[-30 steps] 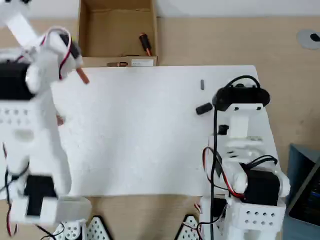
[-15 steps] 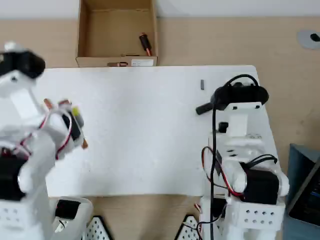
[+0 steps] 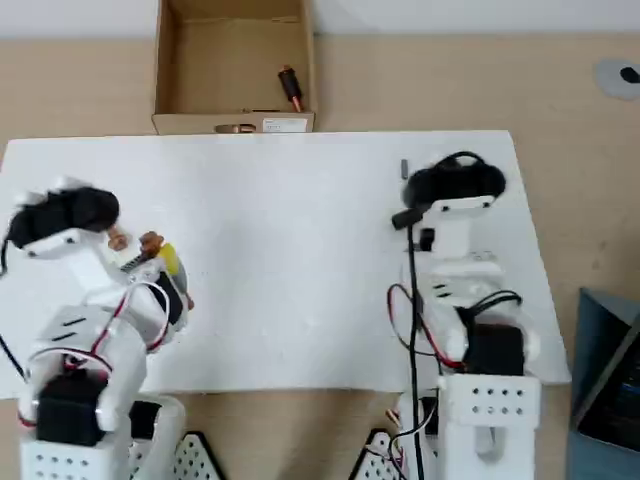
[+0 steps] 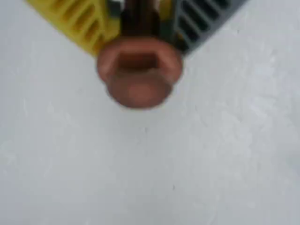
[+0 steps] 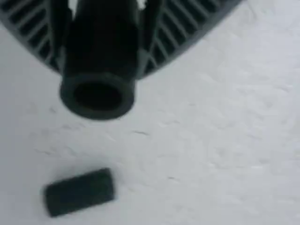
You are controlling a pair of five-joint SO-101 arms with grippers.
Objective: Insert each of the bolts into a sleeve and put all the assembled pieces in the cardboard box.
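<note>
Left gripper [image 4: 140,18] drawn back, bolt [image 4: 139,70] clamped within

Bright, even light falls on the white sheet [image 3: 300,250], casting only faint, soft shadows.

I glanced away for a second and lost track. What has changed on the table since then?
The left gripper, shut on the copper bolt, pulled back from beside the cardboard box toward its base, over the white mat. The right gripper shifted slightly toward the mat's middle, keeping its black sleeve. Unchanged: the loose sleeve on the mat and the assembled piece in the box.
</note>
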